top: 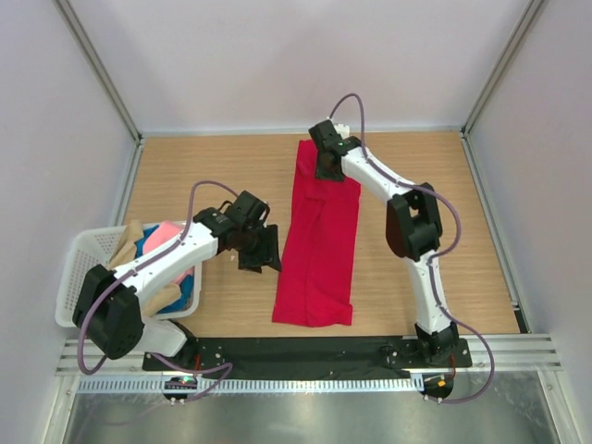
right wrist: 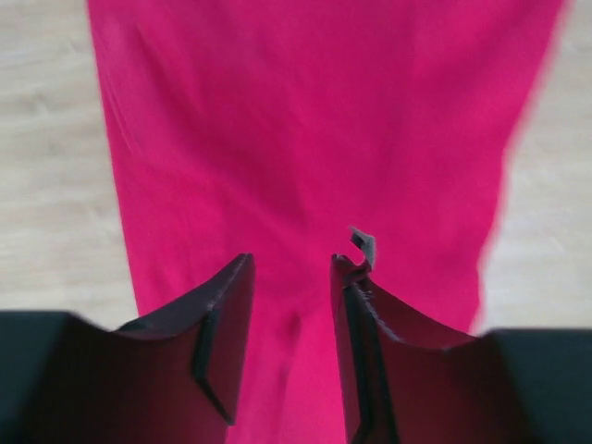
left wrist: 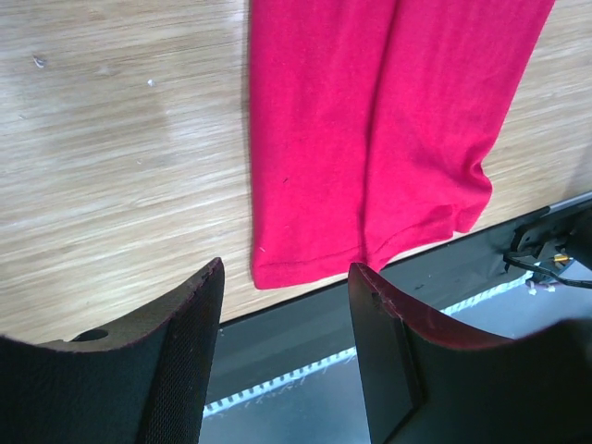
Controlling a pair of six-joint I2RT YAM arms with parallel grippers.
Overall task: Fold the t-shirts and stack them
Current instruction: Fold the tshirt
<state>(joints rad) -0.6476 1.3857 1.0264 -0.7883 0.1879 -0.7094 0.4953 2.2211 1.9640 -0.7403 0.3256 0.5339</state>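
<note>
White mesh basket point(top: 79, 268) at table's left edge holds pink t-shirt point(top: 166, 233), blue point(top: 148, 246) and beige point(top: 125, 252) cloth, bunched, not folded. Left pincer point(top: 262, 252) sits just left of the red t-shirt point(top: 319, 245), fingers spread wide, nothing between them; its wrist view shows the shirt's near hem flat on the table point(top: 435, 231), close to the black base strip. Red t-shirt is folded into a long narrow strip running far to near at mid-table. Right pincer point(top: 328, 166) is over the strip's far end, fingers moderately apart, empty; wrist view is blurred, so contact with the cloth can't be confirmed. Step in hand is likely the end-over-end fold. Do it well: pinch both far corners through all layers, lift low, carry straight toward the near hem, keep side edges aligned, and let go only once the cloth is flat.
</note>
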